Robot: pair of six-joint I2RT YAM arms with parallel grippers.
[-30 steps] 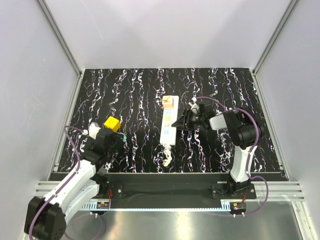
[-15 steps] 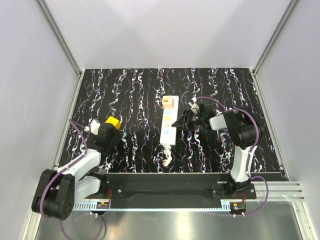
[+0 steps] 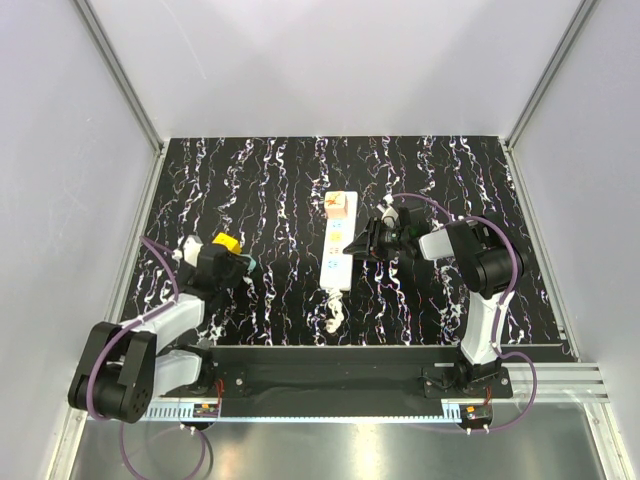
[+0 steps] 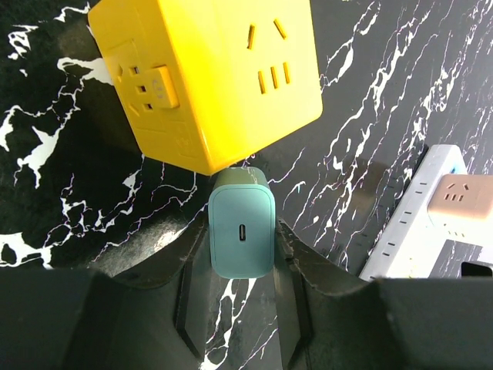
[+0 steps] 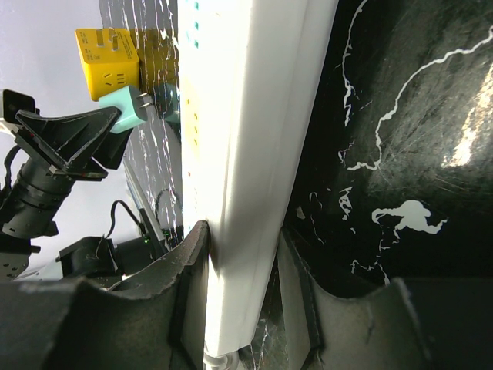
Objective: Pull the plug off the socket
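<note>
Two holds: socket [image 5: 254, 116] between right gripper's [image 5: 243, 254] jaws, teal plug [image 4: 240, 223] between left gripper's [image 4: 241, 239].

light: bright, even | glare: socket [image 5: 254, 116] overexposed (right wrist) | shadows: soft

Glossy wht plastic socket [image 5: 246, 154], matt teal plug [image 4: 240, 235], smooth yellow plastic cube [image 4: 208, 69], marbled blk tabletop [image 4: 385, 92]

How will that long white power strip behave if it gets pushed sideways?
The power strip looks like rigid plastic, so it should slide flat, probably pivoting rather than tipping. Its knotted cord looks limp and would likely trail behind.
</note>
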